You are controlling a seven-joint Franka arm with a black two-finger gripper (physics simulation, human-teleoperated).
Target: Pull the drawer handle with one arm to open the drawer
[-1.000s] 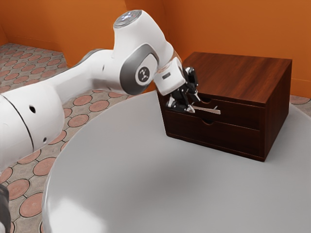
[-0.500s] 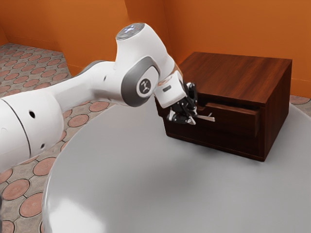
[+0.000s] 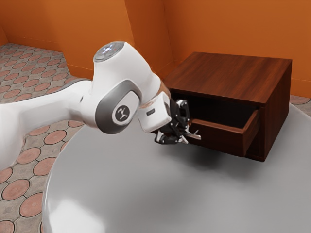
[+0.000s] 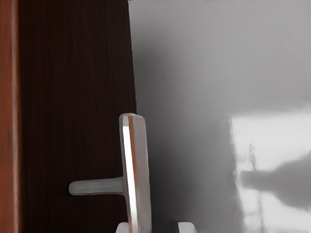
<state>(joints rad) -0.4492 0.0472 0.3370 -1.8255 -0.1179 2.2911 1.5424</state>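
My fingers are open around the handle, one pad on each side of its flat metal bar, near one end of it. In the exterior view my gripper hangs just above the table, and the bar's free end pokes out of it toward three o'clock.

The bar stands off the drawer on a thin round post. It looks stiff and smooth, so I judge it could slide between my pads if I tug at an angle. A firm pinch and a straight pull along the runners should suit it best. A hold closer to the post would twist the front less than pulling at this end does.

The drawer is partly out of the cabinet, which sits at about one o'clock from my gripper, with a dark gap showing behind the front. Solid wood like this probably drags somewhat, so I expect steady resistance rather than a light glide.
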